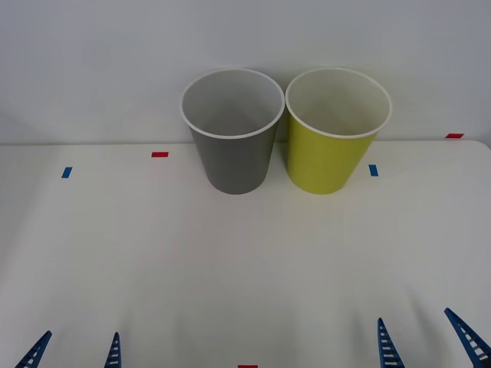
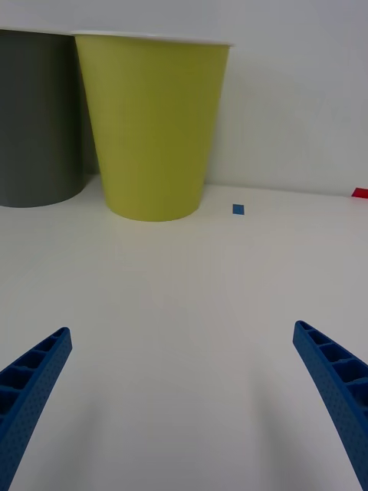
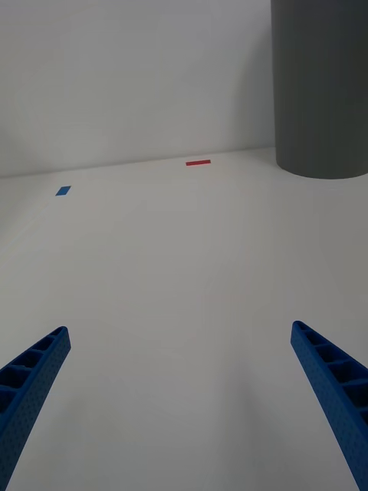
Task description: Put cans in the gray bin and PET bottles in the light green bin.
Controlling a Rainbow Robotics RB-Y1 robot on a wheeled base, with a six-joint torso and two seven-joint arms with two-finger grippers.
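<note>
Left gripper (image 1: 74,351): near table edge, fingers spread, holding nothing. Gray bin (image 1: 233,142): upright at the far side. Light green bin (image 1: 334,142): just beside it, rims nearly touching. Right gripper (image 1: 428,341): near edge, spread, holding nothing.

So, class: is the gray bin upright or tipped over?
Upright: the gray bin stands on its base, white rim facing up, beside the light green bin.
</note>
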